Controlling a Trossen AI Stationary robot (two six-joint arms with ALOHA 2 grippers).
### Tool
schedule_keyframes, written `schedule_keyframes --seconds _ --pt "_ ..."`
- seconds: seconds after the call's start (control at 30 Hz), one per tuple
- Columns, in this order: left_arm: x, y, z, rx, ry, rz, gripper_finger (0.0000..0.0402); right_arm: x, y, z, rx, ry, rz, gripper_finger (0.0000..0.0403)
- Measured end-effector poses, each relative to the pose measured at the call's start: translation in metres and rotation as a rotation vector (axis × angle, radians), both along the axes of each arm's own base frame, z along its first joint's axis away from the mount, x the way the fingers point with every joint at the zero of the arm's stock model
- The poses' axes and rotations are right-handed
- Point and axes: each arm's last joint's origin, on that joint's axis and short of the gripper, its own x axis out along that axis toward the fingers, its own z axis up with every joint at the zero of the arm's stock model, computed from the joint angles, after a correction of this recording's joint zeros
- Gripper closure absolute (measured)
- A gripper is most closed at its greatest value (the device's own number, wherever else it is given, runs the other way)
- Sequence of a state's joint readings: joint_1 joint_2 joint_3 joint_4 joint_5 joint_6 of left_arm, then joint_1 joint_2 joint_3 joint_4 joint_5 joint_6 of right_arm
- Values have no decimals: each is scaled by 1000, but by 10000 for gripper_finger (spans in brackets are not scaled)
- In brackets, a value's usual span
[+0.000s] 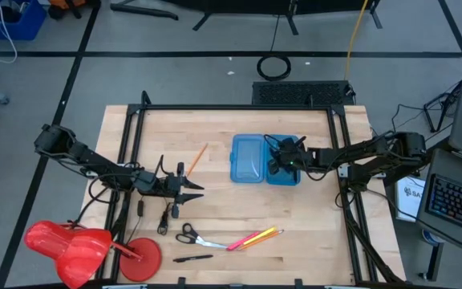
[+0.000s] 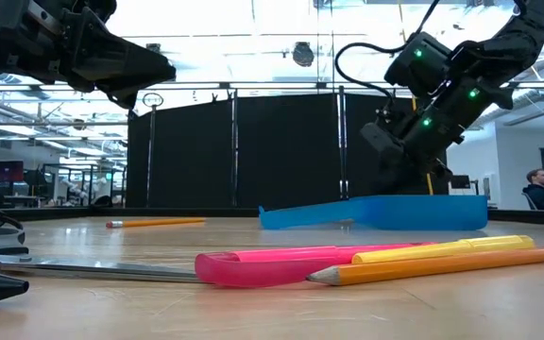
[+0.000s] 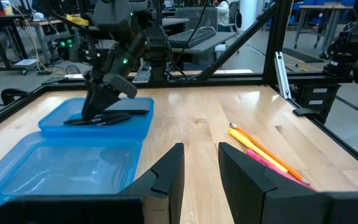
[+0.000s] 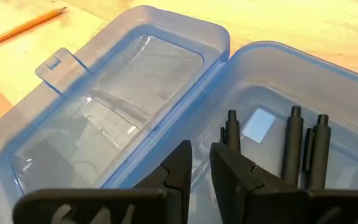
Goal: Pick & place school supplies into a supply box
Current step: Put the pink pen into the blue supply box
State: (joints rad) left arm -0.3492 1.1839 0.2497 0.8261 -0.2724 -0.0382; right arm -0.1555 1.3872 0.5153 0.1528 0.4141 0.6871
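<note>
Over translucent blue supply box (image 1: 247,159), black pens (image 4: 300,146) inside, right gripper (image 4: 201,163) fingers slightly apart, empty

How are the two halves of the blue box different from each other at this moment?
The half of the blue box nearer the left arm holds nothing, while the other half already has black pens lying in it. The right gripper hangs over the half with pens; nothing hangs over the empty half. The empty half carries a small latch tab on its outer edge. Both are shallow, translucent blue and joined along one side.
</note>
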Motion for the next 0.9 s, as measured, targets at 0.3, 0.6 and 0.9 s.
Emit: schedule_keyframes --seconds 0.3,0.6,0.9 --pt "0 0 0 1 1 0 298 3 9 2 -56 24 101 356" --pt "0 0 0 1 2 0 298 12 25 10 -130 -37 261 356" --pt "0 0 0 1 3 0 298 19 45 16 -157 -92 519 355"
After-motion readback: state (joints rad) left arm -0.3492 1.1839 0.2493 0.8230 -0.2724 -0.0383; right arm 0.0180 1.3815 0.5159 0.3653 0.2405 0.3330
